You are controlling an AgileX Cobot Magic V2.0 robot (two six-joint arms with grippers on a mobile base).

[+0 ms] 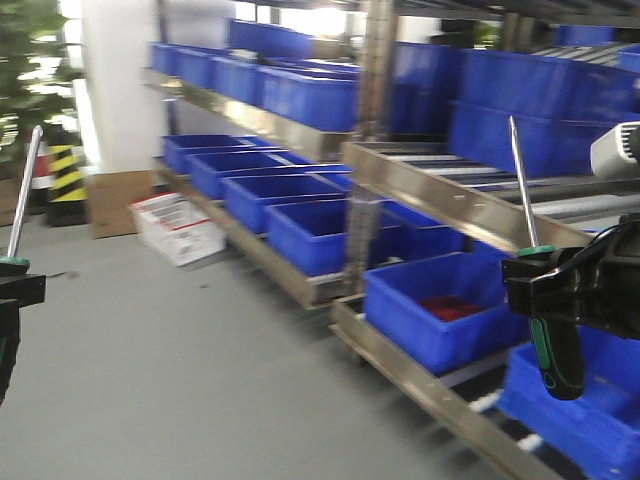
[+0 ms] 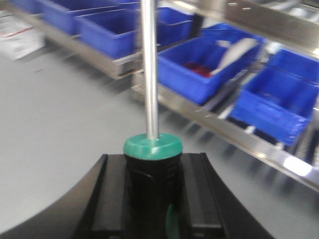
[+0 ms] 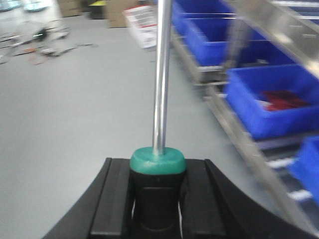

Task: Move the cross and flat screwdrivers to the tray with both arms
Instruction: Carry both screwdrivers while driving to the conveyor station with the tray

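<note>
Left claw point(image 2: 153, 167) is clamped tight on the black-and-green handle of one screwdriver point(image 2: 148, 74), with the steel shaft sticking straight up past the green collar. Right claw point(image 3: 157, 181) has the same grip on the other screwdriver point(image 3: 161, 74), also upright; from the front its handle end pokes out below the fingers. Can't tell which is cross and which is flat, the tips are too blurry. Both are held up over the grey floor point(image 1: 150, 380), well apart, facing steel shelving point(image 1: 470, 200) loaded with blue bins point(image 1: 310, 235). A lower bin point(image 1: 440, 330) has something red inside.
</note>
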